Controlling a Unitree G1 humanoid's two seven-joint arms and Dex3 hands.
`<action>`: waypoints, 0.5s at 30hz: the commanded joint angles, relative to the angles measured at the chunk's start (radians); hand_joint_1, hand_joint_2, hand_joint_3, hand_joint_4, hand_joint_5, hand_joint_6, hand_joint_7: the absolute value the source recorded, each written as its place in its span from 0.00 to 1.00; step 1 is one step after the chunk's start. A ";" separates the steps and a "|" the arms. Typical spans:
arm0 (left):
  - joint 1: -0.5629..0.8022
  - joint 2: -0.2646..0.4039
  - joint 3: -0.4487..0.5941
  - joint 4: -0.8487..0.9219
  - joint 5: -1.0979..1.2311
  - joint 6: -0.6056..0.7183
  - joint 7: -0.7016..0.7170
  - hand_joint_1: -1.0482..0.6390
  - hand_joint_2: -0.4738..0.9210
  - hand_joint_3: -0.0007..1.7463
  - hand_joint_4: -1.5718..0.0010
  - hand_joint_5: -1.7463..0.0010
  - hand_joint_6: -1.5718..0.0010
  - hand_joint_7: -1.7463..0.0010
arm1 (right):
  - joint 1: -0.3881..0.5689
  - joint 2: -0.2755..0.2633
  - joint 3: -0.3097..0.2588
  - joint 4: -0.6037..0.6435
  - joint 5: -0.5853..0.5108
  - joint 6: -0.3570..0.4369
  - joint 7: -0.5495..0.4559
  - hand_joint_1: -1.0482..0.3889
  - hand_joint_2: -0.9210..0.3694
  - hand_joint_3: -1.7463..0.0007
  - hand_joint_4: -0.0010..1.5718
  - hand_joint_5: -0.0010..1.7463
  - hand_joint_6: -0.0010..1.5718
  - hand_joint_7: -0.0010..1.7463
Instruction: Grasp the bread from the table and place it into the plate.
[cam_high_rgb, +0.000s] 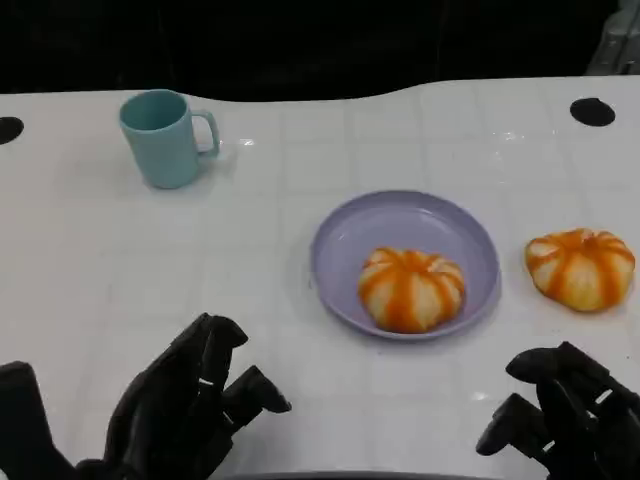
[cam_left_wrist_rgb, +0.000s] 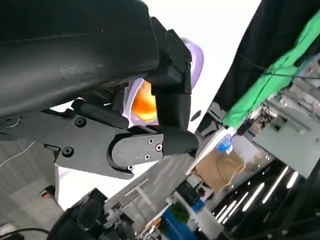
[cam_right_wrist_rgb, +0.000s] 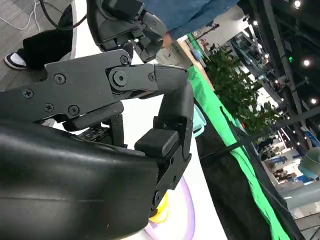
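**One bread plated, one left on the table**

Looked over the white table (cam_high_rgb: 300, 150) first, then the lilac plate (cam_high_rgb: 330, 240) at its middle, nearer the right. Judged the task partly done: found one striped orange bread (cam_high_rgb: 411, 290) already resting inside the plate, toward its near rim. Found a second bread (cam_high_rgb: 580, 268) lying on the table, to the right of the plate and apart from it, untouched.

Saw the left hand (cam_high_rgb: 190, 410) at the near left edge, fingers bent but apart, gripping nothing. Saw the right hand (cam_high_rgb: 565, 415) at the near right edge, likewise loosely curled and empty, near side of the second bread and well short of it. Reckoned a reach, a grasp and a carry leftward remained.

Made out no real long axis on the second bread: round, dome up, perhaps slightly wider left to right, stripes fanning from the crown.

Noted a teal mug (cam_high_rgb: 165, 137) far left, off the route.
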 joint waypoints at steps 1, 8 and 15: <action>0.016 0.004 0.003 -0.007 -0.003 -0.012 0.008 0.30 1.00 0.30 0.56 0.00 0.72 0.00 | -0.005 -0.017 -0.018 0.009 0.009 -0.003 0.007 0.35 0.00 0.84 0.37 0.86 0.39 0.59; 0.007 0.008 0.004 0.036 0.015 -0.059 -0.007 0.29 1.00 0.25 0.54 0.00 0.69 0.00 | -0.017 -0.016 -0.024 0.029 0.009 -0.009 0.016 0.35 0.00 0.85 0.37 0.86 0.39 0.59; -0.028 0.004 0.018 0.090 0.024 -0.095 0.007 0.28 1.00 0.22 0.52 0.00 0.69 0.00 | -0.034 -0.020 -0.031 0.055 -0.010 -0.025 0.034 0.35 0.00 0.84 0.37 0.87 0.39 0.61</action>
